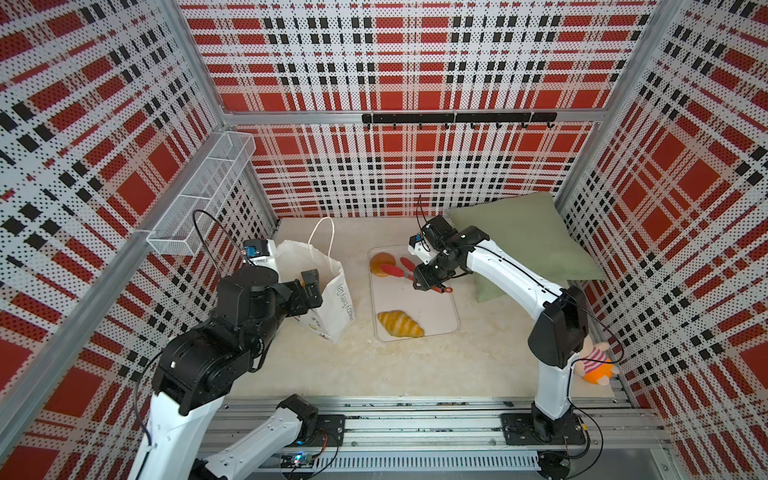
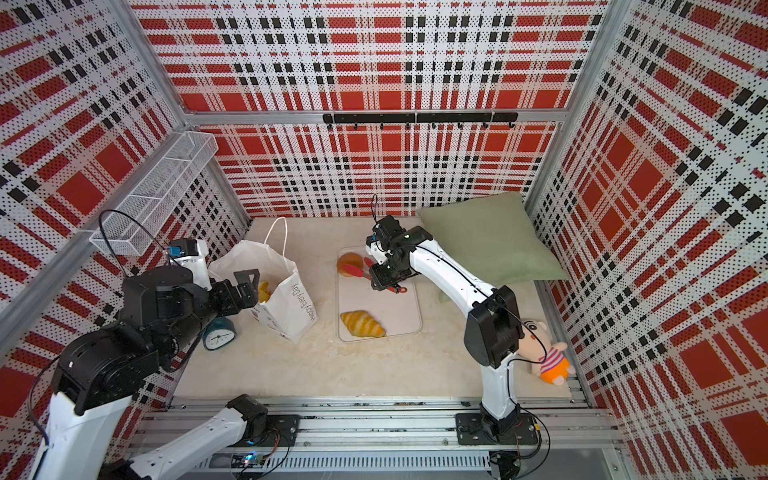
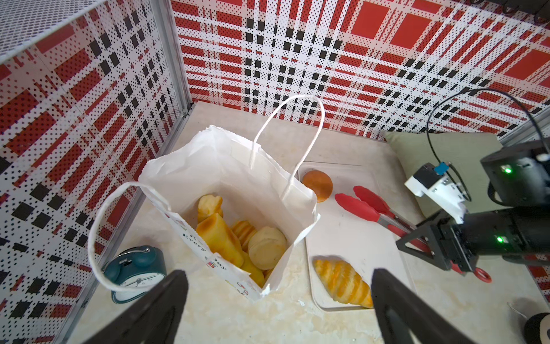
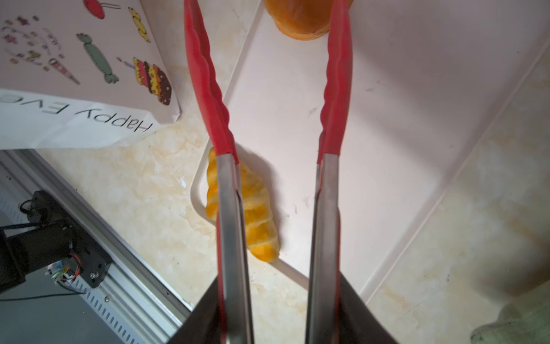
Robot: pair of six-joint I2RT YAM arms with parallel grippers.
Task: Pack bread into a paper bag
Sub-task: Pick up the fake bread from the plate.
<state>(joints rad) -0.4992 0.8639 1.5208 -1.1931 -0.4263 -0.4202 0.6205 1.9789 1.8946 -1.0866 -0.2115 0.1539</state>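
— Judging the croissant (image 1: 400, 324) at the white tray's (image 1: 415, 297) near edge: light, soft and springy, I'd guess. Pinch its thick middle.

— Beyond it, the right gripper (image 1: 430, 279) clamps the red-tipped tongs (image 1: 398, 269), with their tips spread near the round bun (image 1: 380, 262).

— And the left gripper (image 1: 309, 286)?

— Wide and empty, by the paper bag (image 1: 334, 301), which has pastries (image 3: 238, 241) inside.

The white paper bag (image 3: 238, 166) stands open, with several golden pastries (image 3: 226, 238) piled inside. Beside it, a round brown bun (image 3: 317, 184) and a striped croissant (image 3: 342, 281) lie apart on a white tray (image 3: 342, 238).
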